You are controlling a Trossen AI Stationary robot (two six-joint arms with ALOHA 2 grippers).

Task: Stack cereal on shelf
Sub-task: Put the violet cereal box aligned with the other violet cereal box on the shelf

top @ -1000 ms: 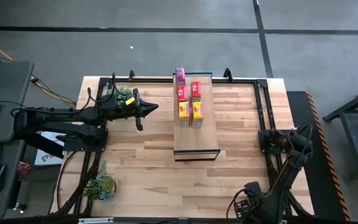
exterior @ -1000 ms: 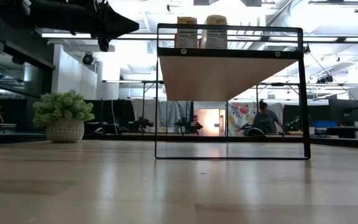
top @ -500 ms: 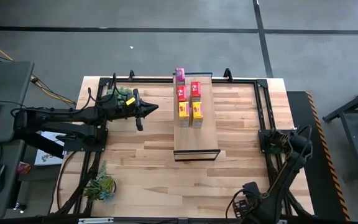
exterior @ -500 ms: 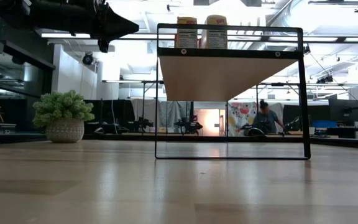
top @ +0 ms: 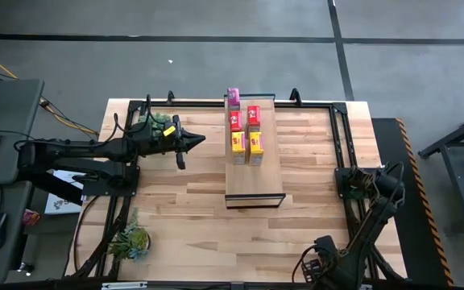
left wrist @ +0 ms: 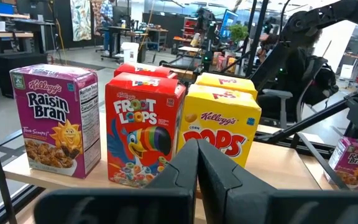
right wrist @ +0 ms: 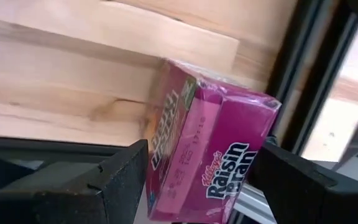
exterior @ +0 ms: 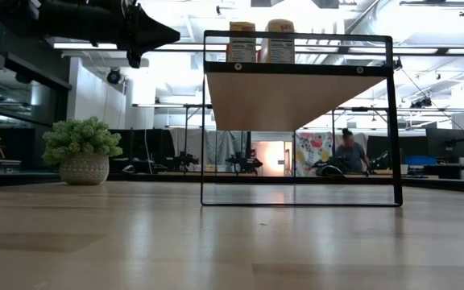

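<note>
Five cereal boxes [top: 245, 133] upright on shelf [top: 254, 177]; left gripper [top: 196, 138] pressed together, right gripper [right wrist: 191, 180] straddling purple box [right wrist: 210, 155].

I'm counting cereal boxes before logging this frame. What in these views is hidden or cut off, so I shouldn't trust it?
- High view: the second Raisin Bran box does not show; the folded right arm may cover it.
- Left wrist view: that box is cut off by the picture's edge.
- Low view: the shelf and its front edge hide all but the tops of two front boxes.
</note>
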